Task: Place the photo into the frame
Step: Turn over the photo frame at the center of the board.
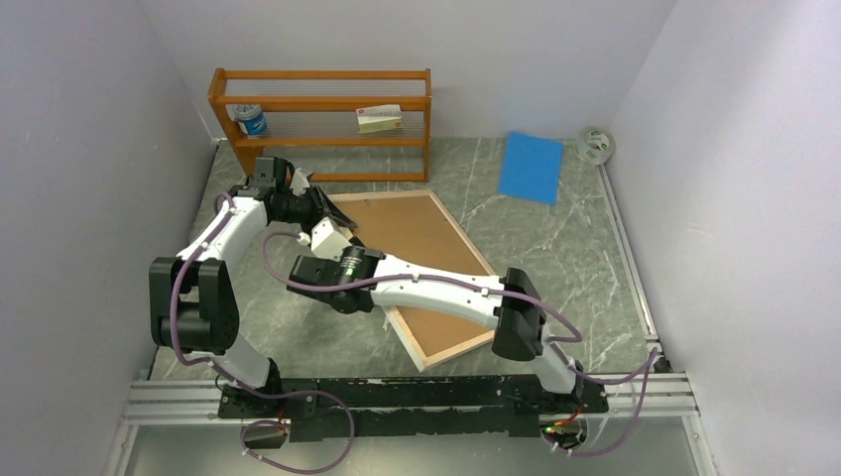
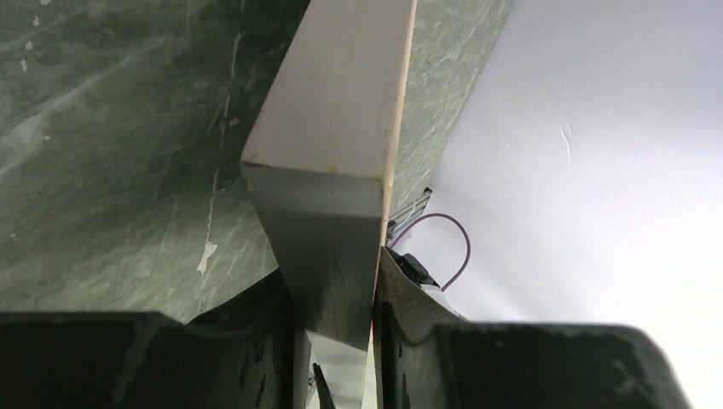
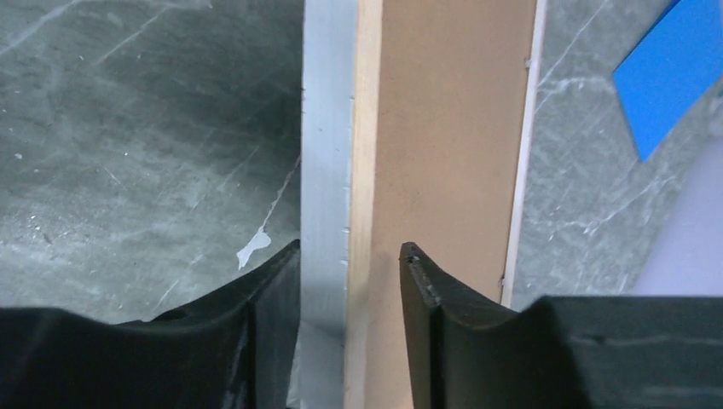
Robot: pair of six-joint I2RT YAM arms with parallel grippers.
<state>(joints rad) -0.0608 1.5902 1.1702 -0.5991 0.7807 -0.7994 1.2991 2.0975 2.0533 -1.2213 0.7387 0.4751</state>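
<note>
From above, the frame (image 1: 453, 350) is held tilted, reverse-up, over the middle of the tabletop (image 1: 555, 248), its left side raised, with the brown backing board (image 1: 412, 233) in it and its far-left corner near the shelf rack (image 1: 322, 104). The photo shows nowhere.

Left wrist: the left gripper (image 2: 337, 315) pinches that corner's white rail.

Right wrist: the right gripper (image 3: 349, 264) stands spread astride the left rail, not clamped. It would do best to close squarely on the rail, off the board, while the left holds steady.

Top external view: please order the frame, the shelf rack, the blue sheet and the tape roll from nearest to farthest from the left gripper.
1. Frame, held in the left gripper.
2. Shelf rack, just behind.
3. Blue sheet, far right.
4. Tape roll, right back corner.
</note>
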